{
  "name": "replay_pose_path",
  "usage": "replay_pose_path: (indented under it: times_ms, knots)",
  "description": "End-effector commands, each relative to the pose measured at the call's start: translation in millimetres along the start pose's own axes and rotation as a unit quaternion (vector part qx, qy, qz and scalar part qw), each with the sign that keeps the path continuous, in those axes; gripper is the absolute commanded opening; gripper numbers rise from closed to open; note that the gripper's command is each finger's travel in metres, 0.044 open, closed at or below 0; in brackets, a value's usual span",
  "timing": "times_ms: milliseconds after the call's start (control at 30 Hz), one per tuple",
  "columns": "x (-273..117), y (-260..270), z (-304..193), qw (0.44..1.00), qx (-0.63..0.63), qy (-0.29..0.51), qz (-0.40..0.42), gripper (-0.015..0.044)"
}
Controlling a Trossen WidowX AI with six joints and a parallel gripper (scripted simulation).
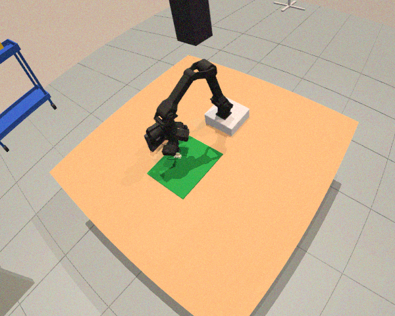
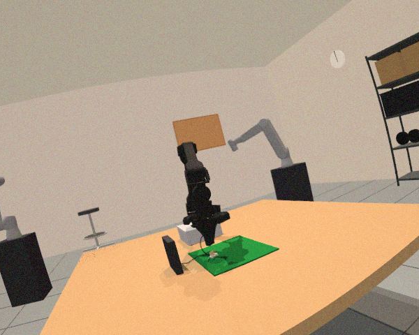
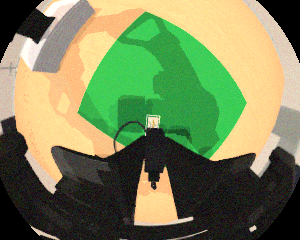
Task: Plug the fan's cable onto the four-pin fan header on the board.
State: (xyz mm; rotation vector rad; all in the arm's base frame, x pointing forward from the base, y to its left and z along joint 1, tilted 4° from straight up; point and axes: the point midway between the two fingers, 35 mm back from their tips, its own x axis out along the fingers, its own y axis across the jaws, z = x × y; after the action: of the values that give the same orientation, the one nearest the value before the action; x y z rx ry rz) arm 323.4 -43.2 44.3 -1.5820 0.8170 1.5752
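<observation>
Above the green board point(image 1: 191, 185) point(image 2: 256, 247) point(image 3: 210, 92) on the desk point(image 1: 224, 231) point(image 2: 130, 295) point(image 3: 262, 75), clamps the dark plug point(image 3: 155, 135) in the closed tool point(image 1: 172, 153) point(image 2: 210, 243) point(image 3: 154, 142); appears to hang just short of the pale header point(image 1: 178, 155) point(image 2: 213, 255) point(image 3: 153, 121), with seating apparently unfinished; trails a looped cable point(image 2: 201, 245) point(image 3: 116, 137) toward the upright fan point(image 1: 152, 144) point(image 2: 172, 255).

Could land beside the pins or tilt against the header wall through slight misalignment; could twist in the grip through cable drag; could stop partway down through too light a push, or slip upward between the fingers under resistance; could lift back out through release with fingers catching on the plug or cable; shows no legible brand, label or writing.
</observation>
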Motion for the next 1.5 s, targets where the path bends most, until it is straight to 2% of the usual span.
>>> replay_pose_path:
  times_ms: [0, 1467]
  knots:
    - [-2.0, -0.6, 0.9, 1.000, 0.000, -0.001, -0.004, 0.0000]
    - [2.5, -0.2, 0.1, 1.000, 0.000, 0.000, -0.001, 0.0000]
